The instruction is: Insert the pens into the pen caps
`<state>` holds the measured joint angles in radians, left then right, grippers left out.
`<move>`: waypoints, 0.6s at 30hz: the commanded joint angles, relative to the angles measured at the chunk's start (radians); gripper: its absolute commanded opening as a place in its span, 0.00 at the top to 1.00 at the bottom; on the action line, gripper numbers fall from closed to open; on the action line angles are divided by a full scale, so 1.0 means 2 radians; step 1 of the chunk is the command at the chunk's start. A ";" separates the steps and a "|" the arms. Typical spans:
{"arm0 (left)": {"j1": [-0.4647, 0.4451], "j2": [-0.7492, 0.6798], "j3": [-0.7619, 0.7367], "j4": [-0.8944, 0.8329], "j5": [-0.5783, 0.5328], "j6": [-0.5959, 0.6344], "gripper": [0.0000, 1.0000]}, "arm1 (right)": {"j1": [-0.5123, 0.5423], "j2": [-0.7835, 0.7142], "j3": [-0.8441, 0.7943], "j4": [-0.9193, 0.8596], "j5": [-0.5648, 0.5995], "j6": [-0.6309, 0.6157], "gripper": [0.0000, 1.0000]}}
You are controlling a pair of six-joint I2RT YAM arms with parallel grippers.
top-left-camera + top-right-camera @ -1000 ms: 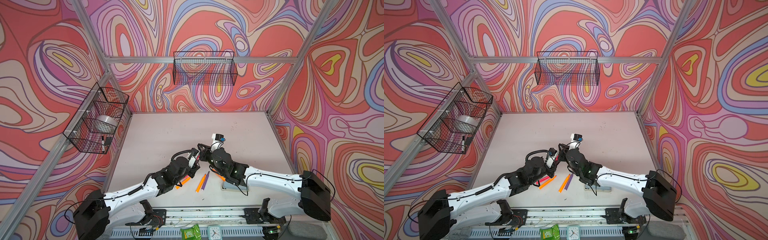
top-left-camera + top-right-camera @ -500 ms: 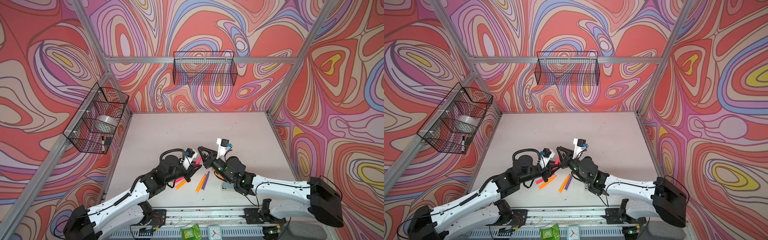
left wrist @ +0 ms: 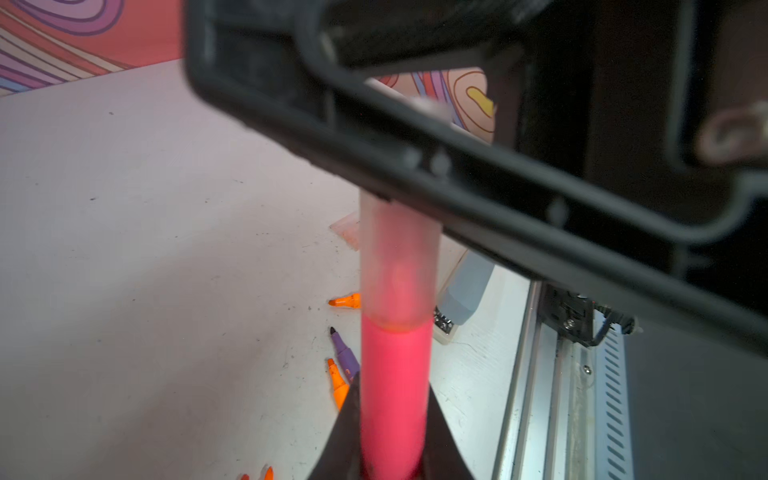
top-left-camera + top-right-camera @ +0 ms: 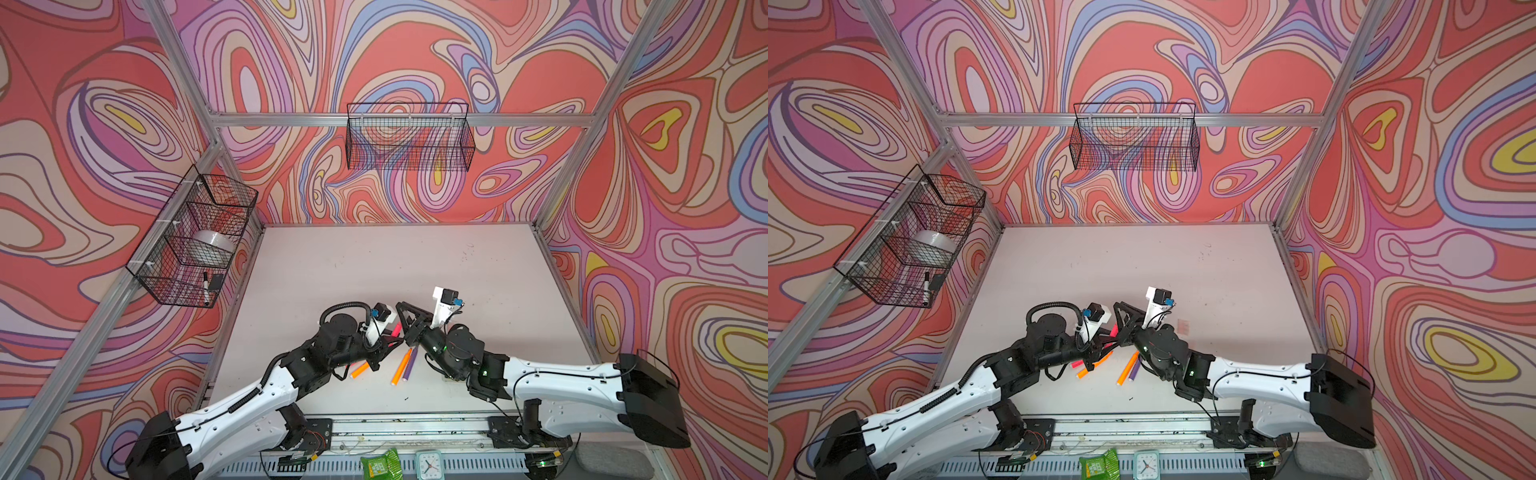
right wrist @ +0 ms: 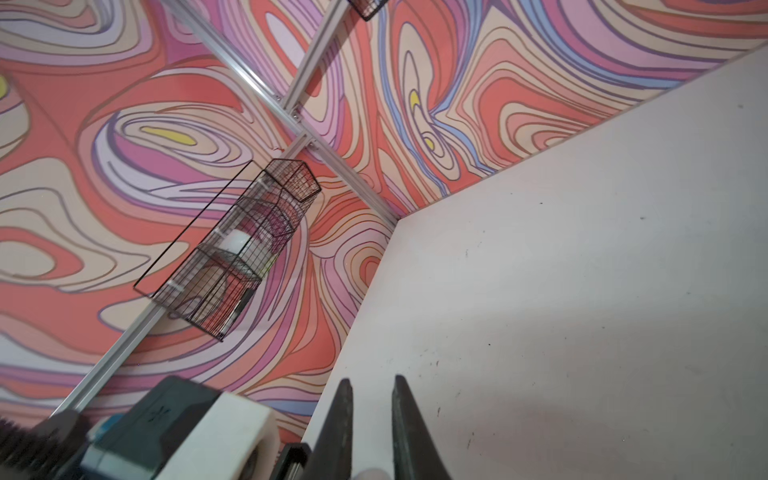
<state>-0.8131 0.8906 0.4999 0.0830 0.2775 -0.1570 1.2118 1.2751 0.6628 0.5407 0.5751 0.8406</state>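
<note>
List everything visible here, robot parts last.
pink pens: two, neon pink, one on table, one gripped above table
pen cap: one, translucent, over its tip
flat piece: one, pinkish, on table
orange pens: at least two, on table
purple pen: one, beside an orange pen
stapler: one, grey-blue, on table
wire baskets: two, black, on walls
marker: one, white, black-capped, left basket
clock: one, white-faced, before table
left gripper: black, shut on pink pen
right gripper: black, shut on pen cap

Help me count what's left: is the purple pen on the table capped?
No, the purple pen lies on the table with its dark pointed tip bare.
</note>
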 commanded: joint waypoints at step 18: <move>0.005 0.022 0.026 0.163 -0.248 -0.014 1.00 | 0.087 -0.056 0.072 -0.349 0.058 0.021 0.54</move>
<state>-0.8379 0.9199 0.4969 0.1829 -0.0063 -0.1066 1.3540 1.2152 0.7891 0.0784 0.7391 0.9592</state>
